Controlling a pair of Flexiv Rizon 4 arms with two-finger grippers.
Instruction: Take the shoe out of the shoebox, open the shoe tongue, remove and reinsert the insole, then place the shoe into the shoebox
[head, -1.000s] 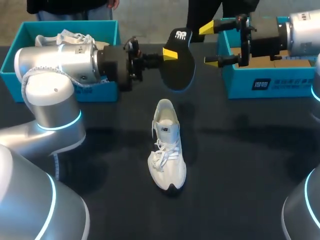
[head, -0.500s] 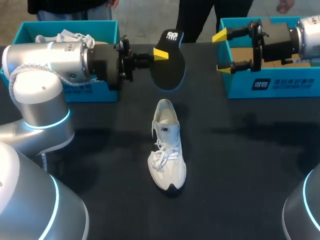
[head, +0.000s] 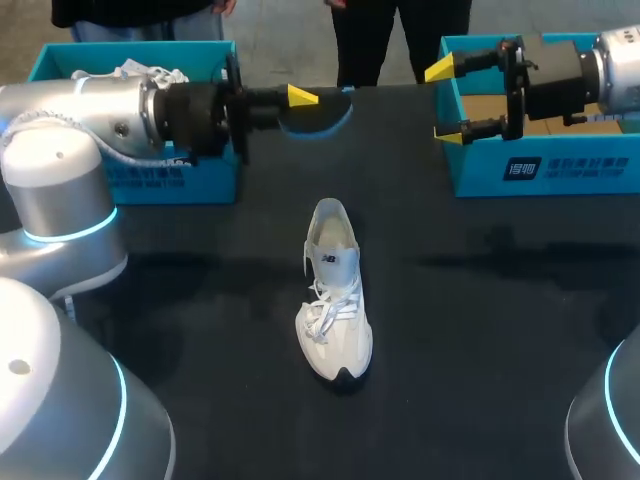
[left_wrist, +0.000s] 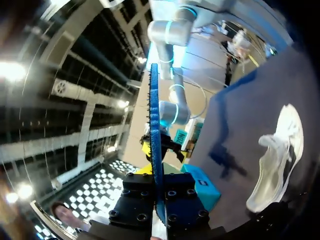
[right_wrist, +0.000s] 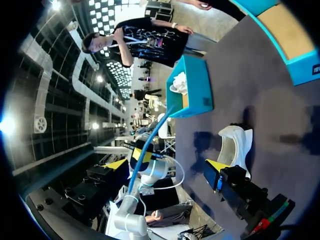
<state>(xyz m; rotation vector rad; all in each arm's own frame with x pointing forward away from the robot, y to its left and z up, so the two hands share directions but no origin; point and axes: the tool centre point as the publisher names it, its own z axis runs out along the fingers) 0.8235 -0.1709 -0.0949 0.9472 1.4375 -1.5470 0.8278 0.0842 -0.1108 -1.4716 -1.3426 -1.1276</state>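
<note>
Stretching under both arms, the dark matte surface (head: 480, 330) carries three things: two open boxes at its far edge and one shoe in the middle.

The white lace-up sneaker (head: 335, 300) stands upright on its sole, well apart from both boxes, with its heel toward the far edge and its toe toward the robot. The left wrist view shows it (left_wrist: 277, 160) beside and below that arm's fingers, and the right wrist view shows it ahead of the right arm (right_wrist: 235, 145).

The left teal cardboard shoebox (head: 215, 60) holds a second white shoe (head: 140, 73), whose laces show above the rim. The left arm hides the rest of the inside. The right teal cardboard shoebox (head: 480, 170) shows only a brown cardboard floor (head: 500, 105). Each box has a panel of print on the wall facing the robot. The one on the right box is a small dark label with white print.

The left claw (head: 300, 97) is pinched on the dark insole with a blue edge (head: 318, 112), holding it in the air between the two boxes and beyond the sneaker's heel. In the left wrist view the insole stands edge-on (left_wrist: 154, 125), with both black fingers (left_wrist: 135, 200) pressed against its sides.

The right claw (head: 447, 100) is spread wide with nothing between its yellow tips. It hangs well above the right box's height, its tips over the inner wall only as the head view shows it.
</note>
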